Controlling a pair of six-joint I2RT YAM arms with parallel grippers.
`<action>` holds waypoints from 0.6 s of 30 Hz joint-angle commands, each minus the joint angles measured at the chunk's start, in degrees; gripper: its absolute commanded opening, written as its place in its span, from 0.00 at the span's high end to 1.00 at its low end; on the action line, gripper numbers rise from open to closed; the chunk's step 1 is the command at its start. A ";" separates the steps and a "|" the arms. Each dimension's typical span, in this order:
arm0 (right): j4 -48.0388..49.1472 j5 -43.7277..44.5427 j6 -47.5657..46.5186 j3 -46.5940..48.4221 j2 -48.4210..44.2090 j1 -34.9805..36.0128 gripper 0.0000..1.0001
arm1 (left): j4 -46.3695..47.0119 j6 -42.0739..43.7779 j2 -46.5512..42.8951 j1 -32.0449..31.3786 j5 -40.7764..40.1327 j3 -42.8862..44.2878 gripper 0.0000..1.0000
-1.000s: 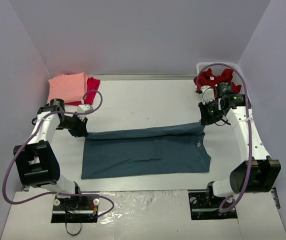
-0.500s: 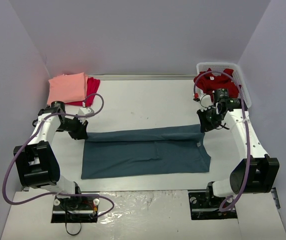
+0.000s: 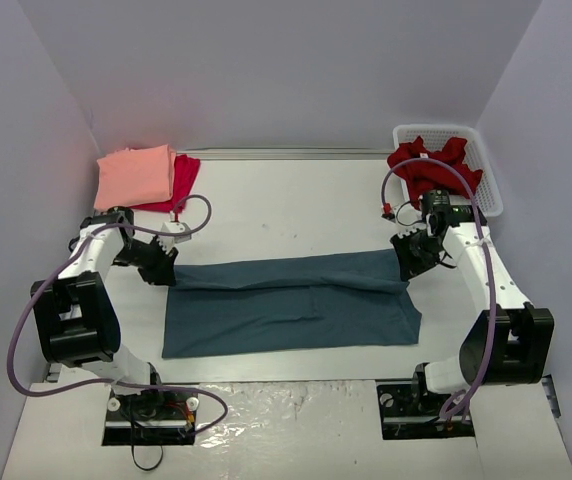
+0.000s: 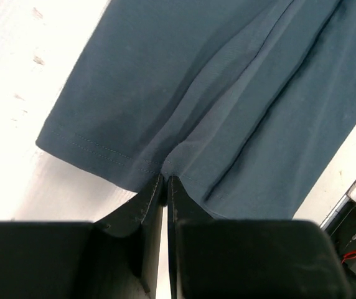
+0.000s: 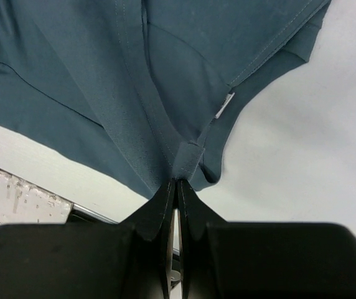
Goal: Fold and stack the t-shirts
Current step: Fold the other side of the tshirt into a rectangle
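The slate-blue t-shirt [image 3: 291,305] lies across the middle of the table, its far edge folded towards the near side. The left gripper [image 3: 162,268] and right gripper [image 3: 409,262] are each clamped tight on one end of that fold. At far left a salmon-pink shirt [image 3: 134,176] overlaps a crimson one [image 3: 181,180].

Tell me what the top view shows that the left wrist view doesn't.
Top only: the pink shirt lying partly over the crimson shirt, the basket holding the dark red shirt, and the right gripper pinching the right end of the blue shirt. Left wrist only: the hem stitching and the fold pinched by shut jaws. Both: the blue shirt and the left gripper.
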 commanded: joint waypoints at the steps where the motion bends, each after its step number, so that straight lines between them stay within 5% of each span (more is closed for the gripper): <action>1: -2.77 -0.42 -1.21 -0.61 1.05 -0.03 1.00 | -3.28 3.52 0.46 0.40 0.98 -0.44 0.95; 18: -5.41 -1.21 -3.49 -1.40 5.36 0.59 0.97 | -8.64 10.65 3.54 0.40 0.63 -0.71 0.82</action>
